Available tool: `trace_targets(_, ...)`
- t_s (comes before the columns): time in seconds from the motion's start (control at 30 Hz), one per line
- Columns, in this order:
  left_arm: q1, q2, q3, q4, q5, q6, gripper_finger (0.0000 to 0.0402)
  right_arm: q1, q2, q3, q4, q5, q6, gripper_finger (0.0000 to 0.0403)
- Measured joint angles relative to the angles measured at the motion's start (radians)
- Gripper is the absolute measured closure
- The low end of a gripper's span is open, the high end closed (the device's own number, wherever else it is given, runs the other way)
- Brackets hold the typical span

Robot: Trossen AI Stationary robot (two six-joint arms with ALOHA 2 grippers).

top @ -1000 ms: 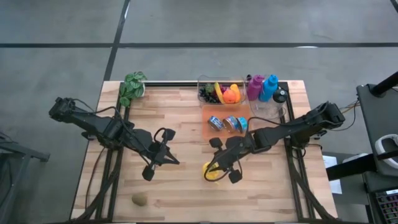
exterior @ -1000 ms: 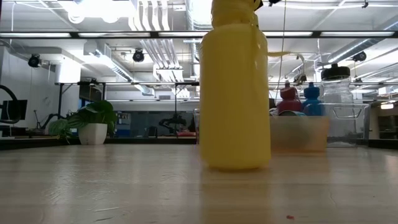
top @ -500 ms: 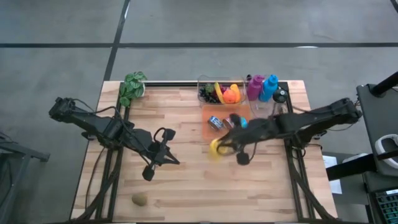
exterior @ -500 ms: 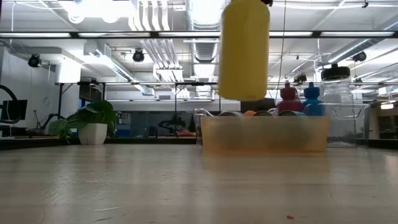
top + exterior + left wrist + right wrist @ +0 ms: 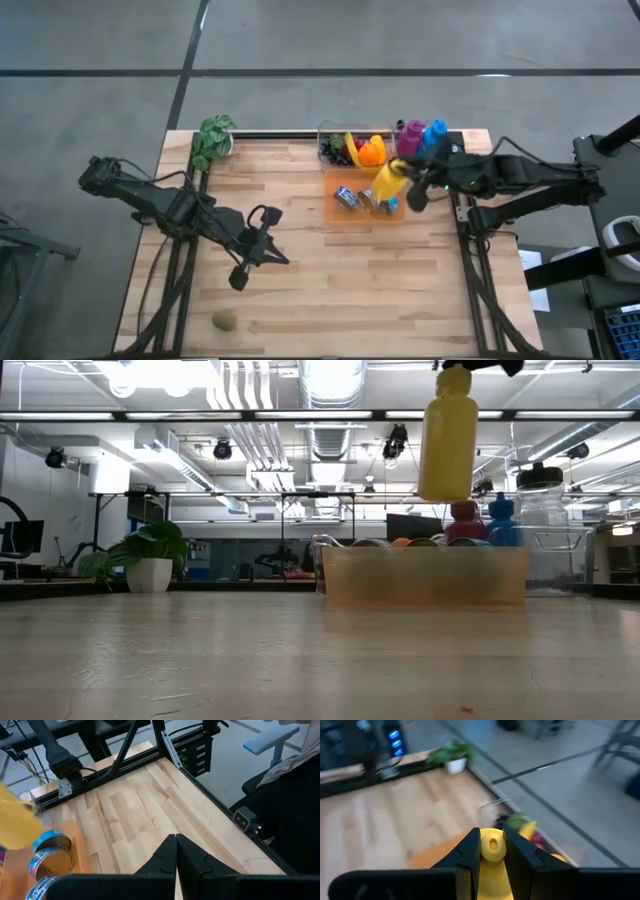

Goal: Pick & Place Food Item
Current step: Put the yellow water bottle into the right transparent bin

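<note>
Wooden table [image 5: 300, 290], butcher-block top, carrying all items; left arm resting over its left-centre, left gripper [image 5: 262, 240] with fingers pressed together on nothing, seen closed in its own wrist view [image 5: 176, 851]; right arm reaching in from the right edge, right gripper [image 5: 412, 180] clamped on the cap end of a yellow bottle [image 5: 388, 181], fingers [image 5: 470, 851] either side of the cap; the bottle is lifted clear of the table, hanging upright above the orange tray [image 5: 425, 575] in the low view, over its right part from above; orange tray [image 5: 337, 212] holding blue-labelled cans [image 5: 347, 197]; clear bin [image 5: 327, 132] behind it with mixed fruit items; magenta bottle [image 5: 409, 139] and blue bottle [image 5: 434, 138] standing beside the bin; potted plant [image 5: 212, 140] at the far left corner; small greenish fruit [image 5: 226, 321] alone near the front left edge
</note>
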Motion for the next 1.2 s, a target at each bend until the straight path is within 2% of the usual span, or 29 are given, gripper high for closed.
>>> trace_targets(0.17, 0.000, 0.000, 0.000, 0.000, 0.000, 0.000, 0.0396, -0.060, -0.072, -0.001, -0.025, 0.109, 0.004, 0.0342)
trace_targets(0.27, 0.000, 0.000, 0.000, 0.000, 0.000, 0.000, 0.0396, -0.108, -0.090, -0.006, -0.047, 0.139, 0.004, 0.0342)
trace_targets(0.8, 0.000, 0.000, 0.000, 0.000, 0.000, 0.000, 0.0396, -0.378, -0.104, -0.119, -0.093, 0.147, 0.057, 0.0342)
trace_targets(1.1, 0.000, 0.000, 0.000, 0.000, 0.000, -0.003, 0.0396, -0.436, -0.114, -0.230, 0.048, 0.114, 0.057, 0.0342)
trace_targets(1.2, 0.000, 0.000, 0.000, 0.000, 0.000, -0.003, 0.0396, -0.447, -0.115, -0.264, 0.042, 0.112, 0.067, 0.0342)
